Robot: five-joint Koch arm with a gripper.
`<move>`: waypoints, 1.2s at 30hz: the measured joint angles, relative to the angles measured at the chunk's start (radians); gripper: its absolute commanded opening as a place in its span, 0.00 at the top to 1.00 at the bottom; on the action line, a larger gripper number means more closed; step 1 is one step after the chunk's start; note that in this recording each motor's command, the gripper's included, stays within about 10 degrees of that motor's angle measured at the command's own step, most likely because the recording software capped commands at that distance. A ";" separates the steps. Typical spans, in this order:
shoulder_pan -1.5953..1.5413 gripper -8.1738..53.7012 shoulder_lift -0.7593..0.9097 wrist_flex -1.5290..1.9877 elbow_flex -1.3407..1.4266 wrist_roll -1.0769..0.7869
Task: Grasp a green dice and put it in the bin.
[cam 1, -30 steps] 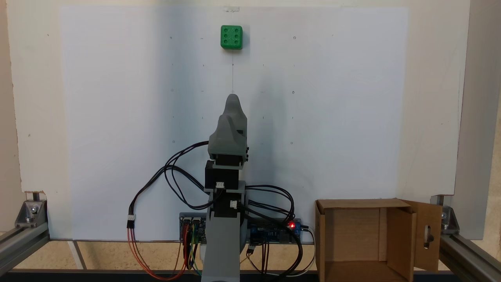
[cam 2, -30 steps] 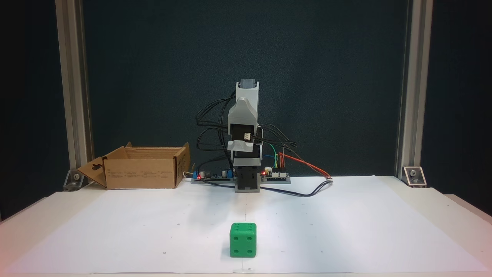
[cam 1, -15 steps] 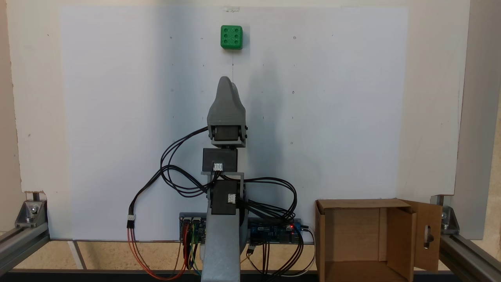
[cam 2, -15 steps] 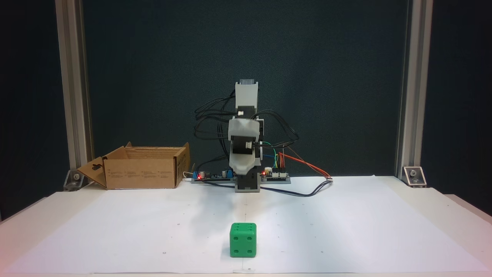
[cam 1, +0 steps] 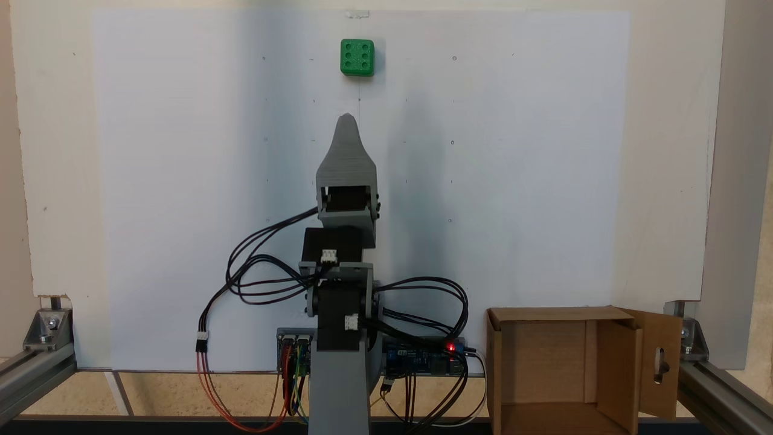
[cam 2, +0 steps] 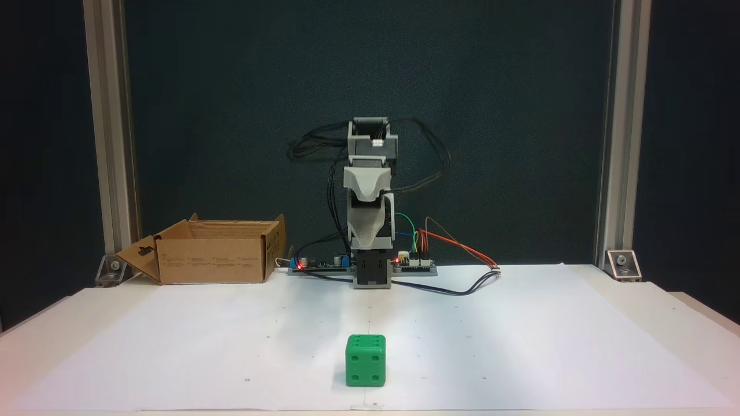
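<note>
You are reaching the grey gripper (cam 1: pixel 346 116) toward the small bright green dice (cam 1: pixel 357 57), which is sitting alone near the far edge of the white paper sheet (cam 1: pixel 513 181). Jaws are partly open. Next, extend further and open. The brown cardboard bin (cam 1: pixel 561 368) is standing well apart, beside the base.

White paper (cam 2: pixel 520 346) covers the table (cam 2: pixel 682 323), bearing the green dice (cam 2: pixel 365 360).

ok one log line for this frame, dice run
phase: reach | gripper: partly open, short of dice | green dice: on paper, ungrasped | bin: open, by base
</note>
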 measured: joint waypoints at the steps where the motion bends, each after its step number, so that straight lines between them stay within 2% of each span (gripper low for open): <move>1: 0.000 0.17 0.000 0.066 -0.025 0.008; 9: -0.003 0.17 -0.038 0.420 -0.288 0.043; 19: 0.000 0.17 -0.405 0.555 -0.684 0.078; 26: -0.006 0.17 -0.649 0.575 -0.865 0.094; 36: -0.055 0.17 -0.848 0.586 -0.928 0.135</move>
